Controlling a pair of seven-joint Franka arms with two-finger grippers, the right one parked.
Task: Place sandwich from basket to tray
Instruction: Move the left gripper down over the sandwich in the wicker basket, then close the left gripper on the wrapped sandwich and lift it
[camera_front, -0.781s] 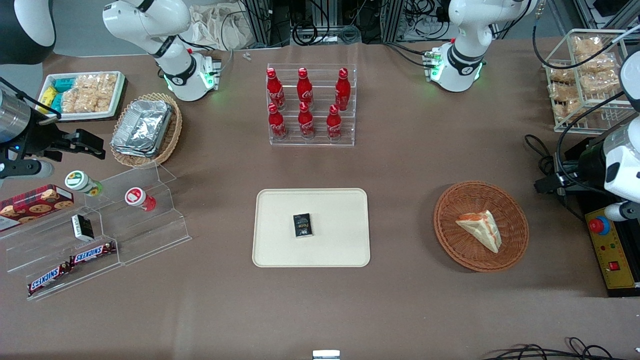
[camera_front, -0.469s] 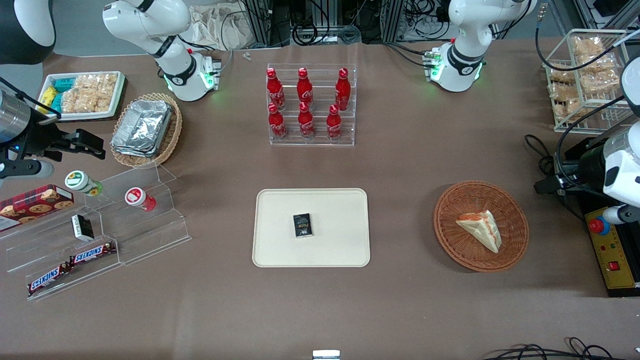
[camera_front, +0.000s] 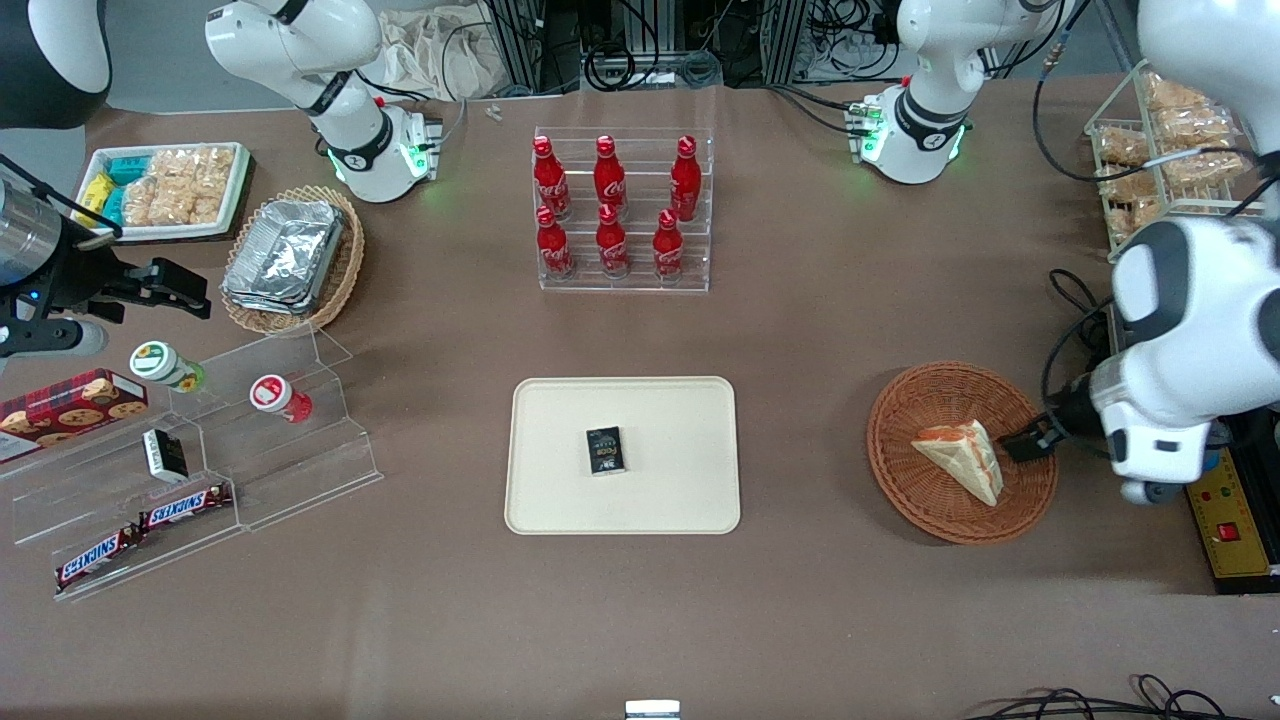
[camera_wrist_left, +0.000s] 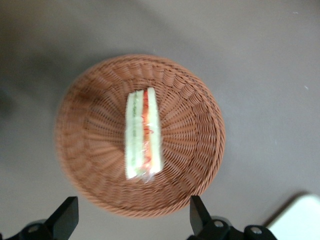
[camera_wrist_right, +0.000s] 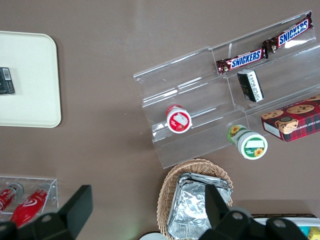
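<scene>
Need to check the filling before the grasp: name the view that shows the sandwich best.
The left wrist view: the sandwich shows its filling edge-on in the basket, under the open gripper. The front view shows its bread face; the right wrist view misses it.

Round reddish-brown woven wicker basket (camera_wrist_left: 95, 165) on grey-brown surface; wrapped triangular sandwich (camera_wrist_left: 143, 134) lies at centre, filling edge up. Gripper (camera_wrist_left: 131, 222) fingers spread wide above basket's rim.
</scene>
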